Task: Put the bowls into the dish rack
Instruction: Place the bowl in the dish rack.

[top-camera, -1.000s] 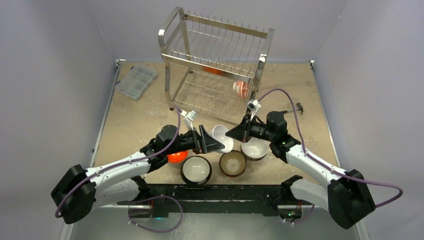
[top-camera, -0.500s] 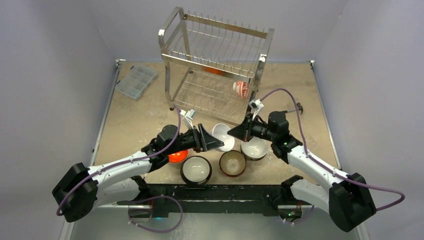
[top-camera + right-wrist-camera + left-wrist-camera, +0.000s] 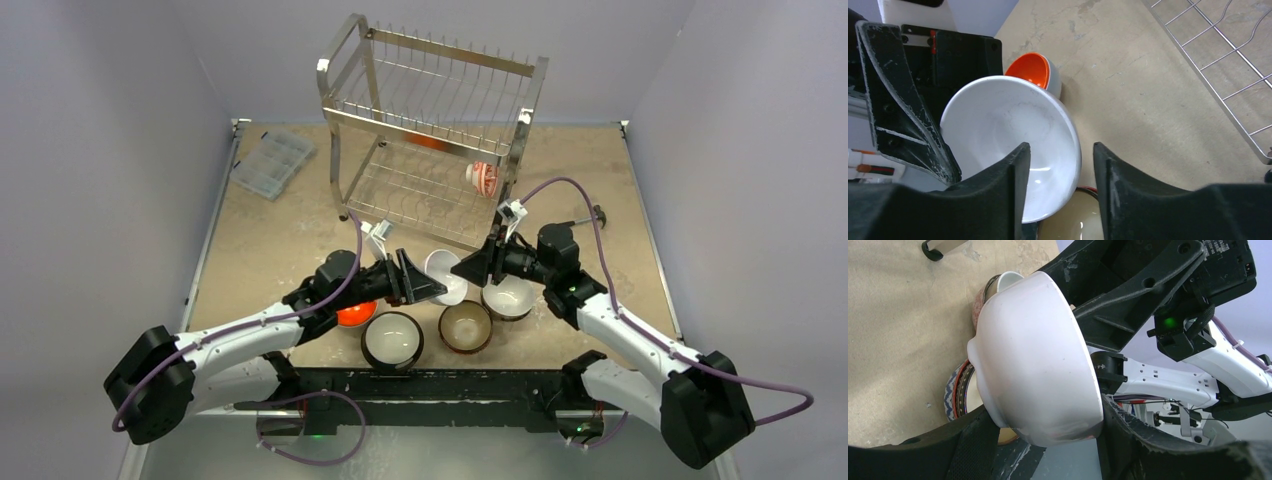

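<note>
The left fingers (image 3: pixel 965 447) are gripping a white bowl (image 3: pixel 1038 360)
The bowl is tilting; the right fingers (image 3: pixel 1128 295) are hovering just beyond it, and a blue-patterned bowl (image 3: pixel 952 392) is resting on the bench (image 3: pixel 898 340).

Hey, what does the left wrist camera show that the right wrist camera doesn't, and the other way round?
Only left wrist: the white bowl's outside and the right arm's white links. Only right wrist: that bowl's inside, an orange bowl and the rack's wire shelf. Both: the white bowl clamped in the left gripper, the open right gripper at its rim, and the table.
</note>
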`<state>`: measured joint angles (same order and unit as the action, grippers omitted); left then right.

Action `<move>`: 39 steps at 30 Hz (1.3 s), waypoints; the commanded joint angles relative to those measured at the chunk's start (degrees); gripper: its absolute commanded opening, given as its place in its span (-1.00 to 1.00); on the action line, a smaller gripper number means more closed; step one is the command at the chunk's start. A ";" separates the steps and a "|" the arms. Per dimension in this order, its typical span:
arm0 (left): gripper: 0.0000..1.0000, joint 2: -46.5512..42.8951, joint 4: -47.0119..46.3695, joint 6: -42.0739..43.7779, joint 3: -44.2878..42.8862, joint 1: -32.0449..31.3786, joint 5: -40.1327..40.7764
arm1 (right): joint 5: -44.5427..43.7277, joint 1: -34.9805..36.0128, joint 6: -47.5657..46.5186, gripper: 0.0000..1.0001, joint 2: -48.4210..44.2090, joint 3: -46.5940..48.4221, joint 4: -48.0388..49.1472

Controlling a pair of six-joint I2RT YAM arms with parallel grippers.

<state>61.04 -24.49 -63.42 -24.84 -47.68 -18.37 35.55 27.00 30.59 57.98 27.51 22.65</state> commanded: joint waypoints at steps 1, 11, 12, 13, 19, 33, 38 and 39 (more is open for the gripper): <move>-1.00 -2.12 -2.36 1.74 -1.70 -0.17 0.78 | 0.61 0.18 -0.96 0.10 -1.00 1.94 0.34; -1.00 -3.24 -1.60 4.17 -1.70 -0.21 1.20 | 0.27 0.20 -1.50 0.27 -1.41 2.24 -0.35; -1.00 -3.34 -1.40 4.56 -1.64 -0.19 1.34 | 0.11 0.16 -1.63 0.28 -1.75 2.28 -0.60; -1.00 -3.48 -1.17 4.85 -1.76 -0.17 1.56 | -0.02 0.15 -1.67 0.28 -2.08 2.36 -0.86; -1.00 -4.29 0.41 6.78 -1.86 -0.08 2.77 | -1.87 0.20 -2.77 0.40 -4.35 2.80 -2.82; -1.00 -8.36 5.45 12.79 -1.12 -0.12 9.07 | -11.07 0.18 -5.18 0.59 -14.36 2.26 -8.91; -1.00 -9.73 6.77 14.81 -0.43 -0.09 11.25 | -14.00 0.15 -5.30 0.63 -16.80 2.03 -10.83; -1.00 -9.79 6.96 14.93 -0.47 -0.08 11.78 | -14.62 0.16 -5.32 0.63 -17.21 1.96 -11.26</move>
<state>52.75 -16.29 -51.40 -24.84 -47.66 -9.65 24.91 27.00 26.46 42.52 28.05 13.15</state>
